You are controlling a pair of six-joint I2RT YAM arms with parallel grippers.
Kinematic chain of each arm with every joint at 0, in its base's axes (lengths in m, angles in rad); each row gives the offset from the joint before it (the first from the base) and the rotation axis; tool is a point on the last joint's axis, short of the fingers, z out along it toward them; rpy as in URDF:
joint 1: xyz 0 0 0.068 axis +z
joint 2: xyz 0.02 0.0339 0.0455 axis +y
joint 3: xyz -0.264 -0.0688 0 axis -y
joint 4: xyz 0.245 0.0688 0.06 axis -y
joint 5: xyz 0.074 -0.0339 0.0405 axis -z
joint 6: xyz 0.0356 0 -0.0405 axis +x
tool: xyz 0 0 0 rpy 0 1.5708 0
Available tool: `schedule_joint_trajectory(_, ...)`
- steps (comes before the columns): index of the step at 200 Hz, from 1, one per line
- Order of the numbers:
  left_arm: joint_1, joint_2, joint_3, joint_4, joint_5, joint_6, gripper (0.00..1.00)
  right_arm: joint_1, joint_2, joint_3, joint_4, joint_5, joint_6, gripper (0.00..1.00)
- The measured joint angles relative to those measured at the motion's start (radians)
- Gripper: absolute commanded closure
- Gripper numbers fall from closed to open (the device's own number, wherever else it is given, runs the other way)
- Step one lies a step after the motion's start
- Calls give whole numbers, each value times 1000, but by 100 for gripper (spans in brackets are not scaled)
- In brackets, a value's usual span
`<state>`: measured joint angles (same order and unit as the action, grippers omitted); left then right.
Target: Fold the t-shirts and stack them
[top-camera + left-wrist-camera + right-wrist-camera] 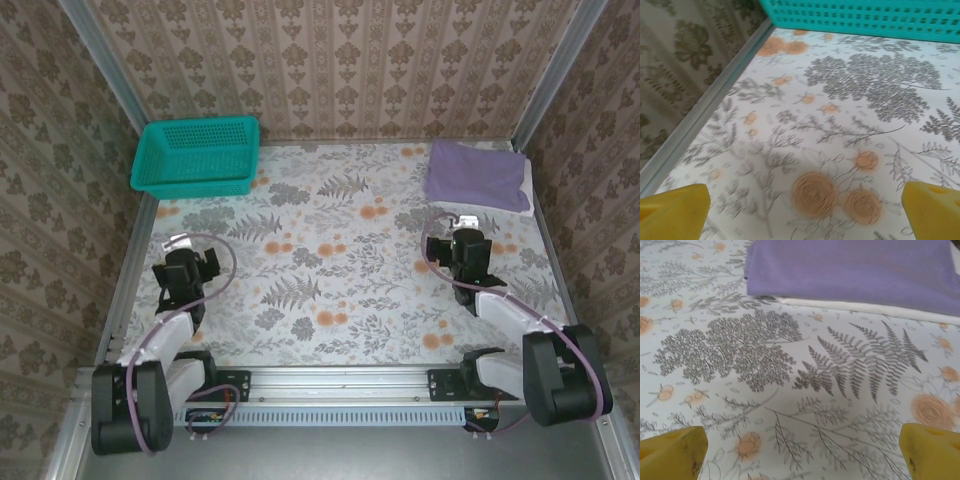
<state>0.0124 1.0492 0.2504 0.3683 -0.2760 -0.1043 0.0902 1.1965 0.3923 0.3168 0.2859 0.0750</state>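
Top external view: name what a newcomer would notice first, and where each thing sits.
The teal basket in the far left corner and the folded lavender shirt at the far right, lying on top of an off-white shirt, stand out against the flowered table. Both arms are tucked low near their bases, with the left claw and right claw open above the tabletop.
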Motion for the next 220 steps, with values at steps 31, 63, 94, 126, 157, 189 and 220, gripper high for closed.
schedule_joint_trajectory(31, 29, 239, 88, 138, 89, 35, 0, -26, 146, 39, 122, -39, -24, 0)
schedule_joint_trajectory(63, 42, 402, 256, 164, 220, 60, 0, -61, 267, 72, 267, -81, -21, 0)
schedule_joint_trajectory(94, 41, 404, 216, 269, 254, 61, 0, -67, 289, 19, 421, -131, -24, 1)
schedule_joint_trajectory(126, 5, 422, 155, 355, 255, 88, 0, -67, 324, -113, 631, -167, -32, 0)
schedule_joint_trajectory(157, -26, 489, 156, 410, 266, 125, 0, -69, 330, -64, 596, -180, -38, 0)
schedule_joint_trajectory(189, -25, 492, 156, 426, 266, 128, 0, -75, 335, 7, 592, -190, -38, 0)
schedule_joint_trajectory(220, -25, 492, 156, 434, 266, 129, 0, -75, 335, 7, 573, -190, -38, 0)
